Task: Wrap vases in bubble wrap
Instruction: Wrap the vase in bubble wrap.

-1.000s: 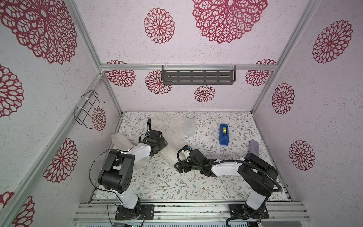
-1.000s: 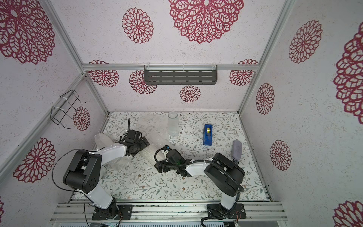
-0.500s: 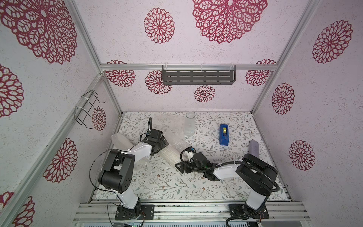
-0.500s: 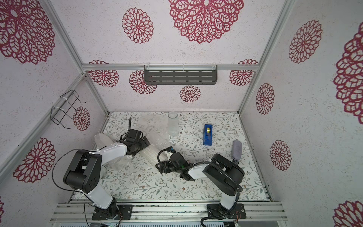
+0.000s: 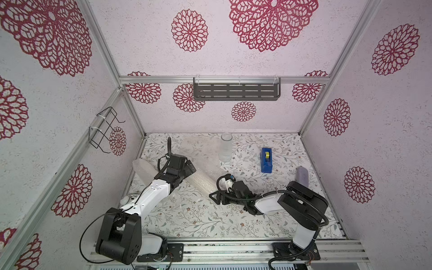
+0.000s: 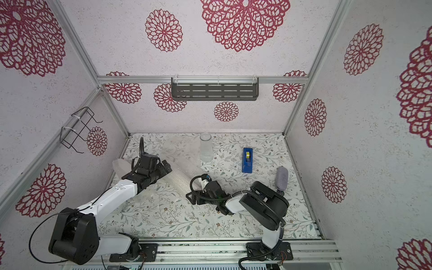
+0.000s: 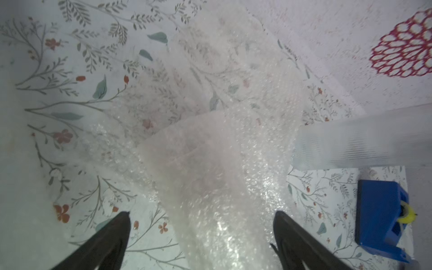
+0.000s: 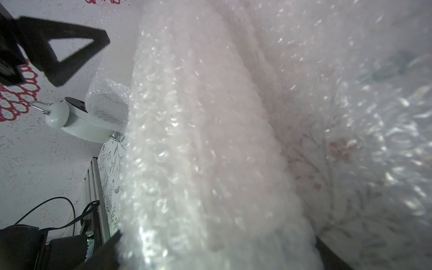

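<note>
Bubble wrap (image 5: 201,181) is lying as a crinkly, translucent roll mid-frame in both top views, hiding whatever is inside.
Left gripper (image 7: 201,212) is straddling it wide open, gripping nothing; right gripper (image 8: 217,236) is flanking its blurred end, grasp unclear; clear glass vase (image 5: 225,147) is standing just above.

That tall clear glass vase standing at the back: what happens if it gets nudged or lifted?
The clear glass vase is tall and narrow and stands upright, so a push near its top would probably tip it. Its smooth glass wall looks slippery to grip. Once tipped, being a cylinder, it would likely roll.
</note>
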Motion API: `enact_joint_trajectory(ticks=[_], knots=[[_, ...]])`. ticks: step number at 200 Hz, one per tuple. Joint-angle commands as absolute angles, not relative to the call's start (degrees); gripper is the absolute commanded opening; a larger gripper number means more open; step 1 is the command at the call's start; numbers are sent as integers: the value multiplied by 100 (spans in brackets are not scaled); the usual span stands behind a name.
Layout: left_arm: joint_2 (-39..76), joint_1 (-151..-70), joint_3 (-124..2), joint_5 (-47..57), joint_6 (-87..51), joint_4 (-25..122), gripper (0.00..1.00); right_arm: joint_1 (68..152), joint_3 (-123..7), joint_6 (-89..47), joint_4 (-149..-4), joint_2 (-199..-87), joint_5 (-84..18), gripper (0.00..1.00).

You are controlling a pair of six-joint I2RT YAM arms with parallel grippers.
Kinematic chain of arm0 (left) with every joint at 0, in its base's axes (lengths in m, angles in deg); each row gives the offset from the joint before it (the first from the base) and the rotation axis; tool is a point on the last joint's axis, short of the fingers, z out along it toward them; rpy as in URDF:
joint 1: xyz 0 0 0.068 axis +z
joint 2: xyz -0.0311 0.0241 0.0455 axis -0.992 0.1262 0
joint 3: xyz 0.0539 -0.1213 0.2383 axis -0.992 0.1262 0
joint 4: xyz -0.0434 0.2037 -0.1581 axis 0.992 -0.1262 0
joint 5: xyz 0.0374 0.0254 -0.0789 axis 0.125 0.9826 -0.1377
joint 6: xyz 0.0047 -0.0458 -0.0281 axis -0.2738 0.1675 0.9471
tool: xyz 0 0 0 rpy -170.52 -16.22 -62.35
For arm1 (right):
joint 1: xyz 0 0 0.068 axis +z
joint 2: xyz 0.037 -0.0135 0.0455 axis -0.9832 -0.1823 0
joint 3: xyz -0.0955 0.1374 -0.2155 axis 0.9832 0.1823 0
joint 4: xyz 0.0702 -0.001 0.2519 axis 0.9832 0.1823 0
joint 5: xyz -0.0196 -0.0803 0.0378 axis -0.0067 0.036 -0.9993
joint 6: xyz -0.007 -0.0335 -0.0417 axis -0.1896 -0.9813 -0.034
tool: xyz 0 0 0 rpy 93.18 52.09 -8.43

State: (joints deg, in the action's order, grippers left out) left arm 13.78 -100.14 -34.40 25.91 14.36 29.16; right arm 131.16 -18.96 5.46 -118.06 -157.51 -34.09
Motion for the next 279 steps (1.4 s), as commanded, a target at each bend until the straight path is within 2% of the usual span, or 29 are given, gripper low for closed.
enact_joint_trajectory(ticks=[1, 32, 88, 109, 128, 139, 192, 230, 279], knots=[[1593, -10210, -3309, 2249, 1601, 3116, 99, 13081, -1982, 742, -11811, -15850, -3504, 83], [2027, -10527, -3495, 2281, 1702, 3235, 97, 13080, -2076, 839, -11769, -15872, -3594, 83], [2696, -10557, -3673, 2427, 1928, 3038, 92, 13081, -2062, 844, -11775, -15829, -3540, 85], [2863, -10545, -3744, 2545, 1937, 2912, 90, 13082, -2042, 784, -11768, -15755, -3542, 89], [2980, -10526, -3787, 2596, 1917, 2898, 89, 13081, -2075, 638, -11512, -15602, -3553, 98], [3054, -10513, -3837, 2590, 1890, 2861, 88, 13085, -2103, 491, -11259, -15467, -3528, 99], [3427, -10502, -4118, 2709, 1918, 2679, 89, 13151, -1855, 87, -10381, -14764, -2933, 99], [3616, -10523, -4236, 2653, 1916, 2660, 89, 13315, -1745, -416, -9472, -14111, -2144, 99], [3649, -10534, -4375, 2608, 1869, 2572, 89, 13811, -2568, -1592, -8656, -13811, -864, 99]])
